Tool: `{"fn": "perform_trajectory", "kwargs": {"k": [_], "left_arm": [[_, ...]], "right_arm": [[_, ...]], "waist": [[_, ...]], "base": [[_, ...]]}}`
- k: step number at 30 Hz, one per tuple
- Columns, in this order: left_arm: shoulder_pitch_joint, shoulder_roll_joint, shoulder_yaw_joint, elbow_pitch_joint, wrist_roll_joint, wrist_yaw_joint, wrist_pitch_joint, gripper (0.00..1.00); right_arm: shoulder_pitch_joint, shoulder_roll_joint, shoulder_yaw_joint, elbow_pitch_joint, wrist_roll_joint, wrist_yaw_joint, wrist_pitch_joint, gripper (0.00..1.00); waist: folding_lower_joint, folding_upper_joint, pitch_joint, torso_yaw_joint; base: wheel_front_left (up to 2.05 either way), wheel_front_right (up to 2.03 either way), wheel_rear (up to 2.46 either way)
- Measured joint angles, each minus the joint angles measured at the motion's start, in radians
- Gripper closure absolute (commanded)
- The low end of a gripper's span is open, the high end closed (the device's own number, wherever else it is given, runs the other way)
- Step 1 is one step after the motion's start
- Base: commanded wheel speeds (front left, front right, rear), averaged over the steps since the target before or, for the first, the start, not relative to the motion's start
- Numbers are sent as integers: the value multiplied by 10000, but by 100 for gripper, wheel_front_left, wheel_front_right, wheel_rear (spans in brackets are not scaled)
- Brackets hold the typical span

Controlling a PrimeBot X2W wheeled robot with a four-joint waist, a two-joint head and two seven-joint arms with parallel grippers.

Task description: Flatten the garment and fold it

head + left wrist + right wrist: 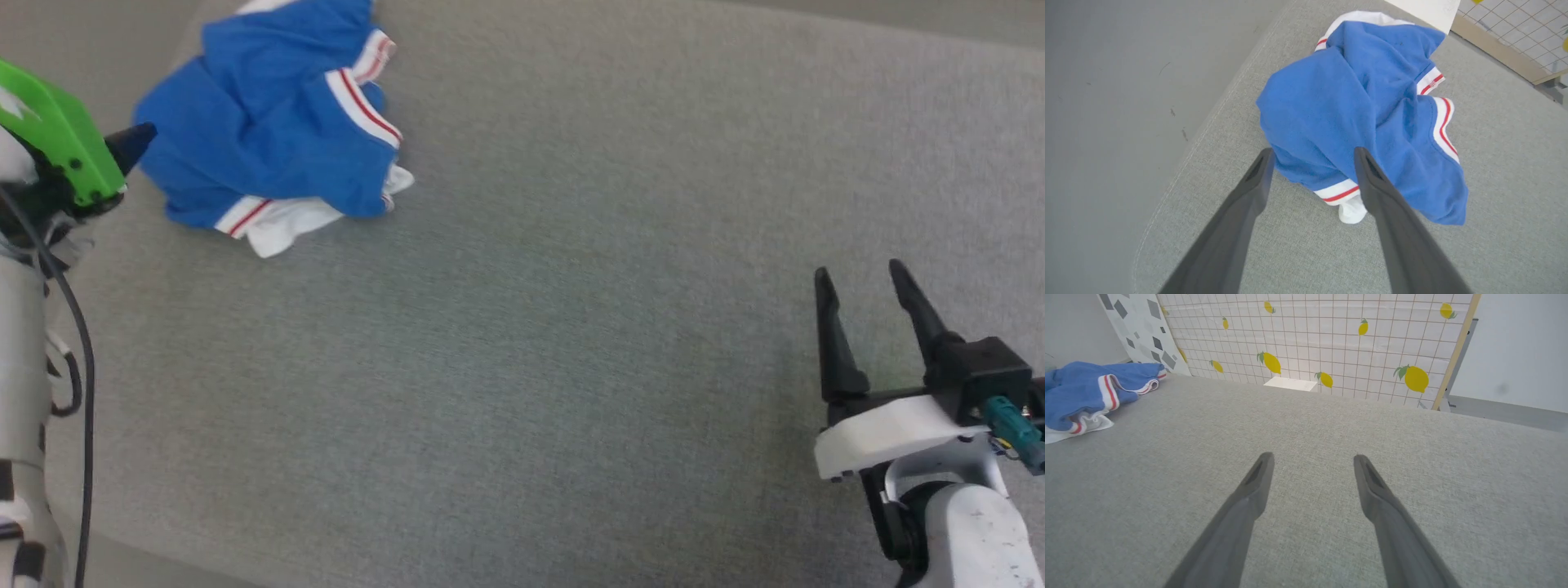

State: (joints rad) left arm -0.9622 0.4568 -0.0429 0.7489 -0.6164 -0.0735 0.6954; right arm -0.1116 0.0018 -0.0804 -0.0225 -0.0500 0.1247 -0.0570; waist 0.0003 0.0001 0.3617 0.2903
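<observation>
The garment (pixel 269 122) is a crumpled bright blue shirt with white parts and red-and-white striped trim, bunched at the far left of the grey fabric surface (pixel 571 327). Seen from the left wrist, the garment (pixel 1347 110) lies just past my left gripper (pixel 1312 153), whose open fingers frame its near hem above the cloth. One dark fingertip (pixel 135 140) of that gripper shows beside the heap's left edge. My right gripper (pixel 861 273) stands open at the lower right, far from the shirt, nothing between its fingers. The right wrist view has the garment (pixel 1086 392) at its far left.
The grey surface's stitched edge (pixel 1200 134) runs left of the garment, with grey floor (pixel 1106 122) beyond it. A lemon-patterned tiled panel (pixel 1331 347) and a small white box (pixel 1290 384) stand past the far edge. A green cover (pixel 57 131) sits on my left wrist.
</observation>
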Motion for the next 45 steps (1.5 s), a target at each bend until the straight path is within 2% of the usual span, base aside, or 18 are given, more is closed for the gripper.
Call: {"fn": "perform_trajectory", "kwargs": {"k": [5, 9, 14, 18, 25, 26, 27, 28, 35, 45], "left_arm": [[-360, 221, -297, -134, 134, 711, 1430, 0], [-430, 382, -226, -182, 90, 840, 1643, 0], [-423, 407, -19, -100, -73, 894, 1599, 0], [-405, 217, 54, 123, -391, 882, 1469, 0], [-406, 117, 138, 573, -558, 575, 1003, 0], [-408, 109, 144, 681, -562, 533, 980, 18], [-408, 100, 155, 759, -585, 447, 811, 87], [-410, 98, 157, 828, -591, 397, 702, 100], [-477, 100, 222, 1350, -616, 123, -276, 100], [-1027, 150, 297, 1806, -493, -36, -2385, 100]], "right_arm": [[1, 4, -222, -616, -146, 0, 176, 0], [2, 4, -276, -884, -184, 0, 253, 0], [2, 4, -303, -1034, -205, 0, 280, 0], [2, 4, -395, -1139, -217, 0, 322, 0], [1, 2, -431, -1267, -238, 0, 441, 0], [1, 4, -426, -1277, -238, 0, 456, 0], [1, 2, -428, -1283, -240, 0, 472, 0], [1, 4, -428, -1285, -242, 0, 476, 0], [1, 4, -447, -1248, -244, 13, 479, 0], [-1, 4, -322, -725, -84, 13, 268, 0]], "waist": [[0, 0, 916, -364], [-1, 0, 1384, -522], [-1, 0, 1824, -694], [-1, 0, 2024, -737], [-2, 0, 2169, -647], [-1, 0, 2162, -648], [-2, 0, 2157, -650], [-2, -1, 2153, -653], [-2, 0, 2021, -677], [-2, 0, 1428, -699]], "base": [[0, 0, 0], [0, 0, 0], [0, 0, 0], [0, 0, 0], [0, 0, 0], [0, 0, 0], [0, 0, 0], [0, 0, 0], [0, 0, 0], [0, 0, 0]]}}
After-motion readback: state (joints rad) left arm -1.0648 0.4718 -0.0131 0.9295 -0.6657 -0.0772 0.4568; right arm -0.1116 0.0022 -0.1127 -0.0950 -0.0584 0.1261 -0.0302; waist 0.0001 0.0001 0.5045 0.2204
